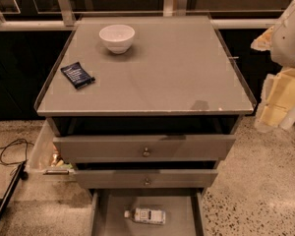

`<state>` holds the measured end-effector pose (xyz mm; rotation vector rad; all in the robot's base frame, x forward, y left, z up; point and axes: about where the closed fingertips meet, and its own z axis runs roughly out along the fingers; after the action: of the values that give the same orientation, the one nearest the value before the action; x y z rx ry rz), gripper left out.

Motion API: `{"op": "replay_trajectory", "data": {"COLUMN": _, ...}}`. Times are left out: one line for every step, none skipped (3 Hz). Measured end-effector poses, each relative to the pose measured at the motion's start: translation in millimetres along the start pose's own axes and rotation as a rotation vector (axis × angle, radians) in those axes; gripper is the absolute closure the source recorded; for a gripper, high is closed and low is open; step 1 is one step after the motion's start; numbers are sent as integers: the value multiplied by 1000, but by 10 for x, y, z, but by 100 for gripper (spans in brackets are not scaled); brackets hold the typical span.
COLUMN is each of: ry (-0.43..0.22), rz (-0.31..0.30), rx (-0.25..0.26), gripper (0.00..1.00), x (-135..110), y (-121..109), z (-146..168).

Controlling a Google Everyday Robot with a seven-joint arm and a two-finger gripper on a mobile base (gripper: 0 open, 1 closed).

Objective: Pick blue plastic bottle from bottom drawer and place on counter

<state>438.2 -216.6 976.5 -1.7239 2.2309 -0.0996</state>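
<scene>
Down in the open bottom drawer (105,215), the bottle (145,215) lies on its side on the flat grey floor, about midway between the left and right walls, with its white cap pointing toward the left wall. Nothing touches it. Above it, two wider drawers with knobs (146,152) stand partly pulled out. The counter (177,73) tops the cabinet. A white bowl (117,37) sits upright near its back edge, left of centre. A dark blue packet (77,75) lies flat close to its left edge. The gripper (278,104) hangs off the counter, just beyond its right edge, well apart from the bottle. It holds nothing that can be seen, and whether it is spread or pressed together cannot be told.
</scene>
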Motion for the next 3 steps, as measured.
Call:
{"op": "replay_trajectory", "data": {"ry": -2, "rz": -3, "rx": 8, "gripper": 0, "x": -11, "y": 7, "z": -11}}
{"op": "replay_trajectory", "data": {"ry": -35, "rz": 4, "rx": -19, "gripper": 0, "x": 52, "y": 153, "z": 182}}
{"op": "replay_trajectory", "data": {"ry": -143, "rz": -10, "rx": -38, "gripper": 0, "x": 171, "y": 484, "z": 554}}
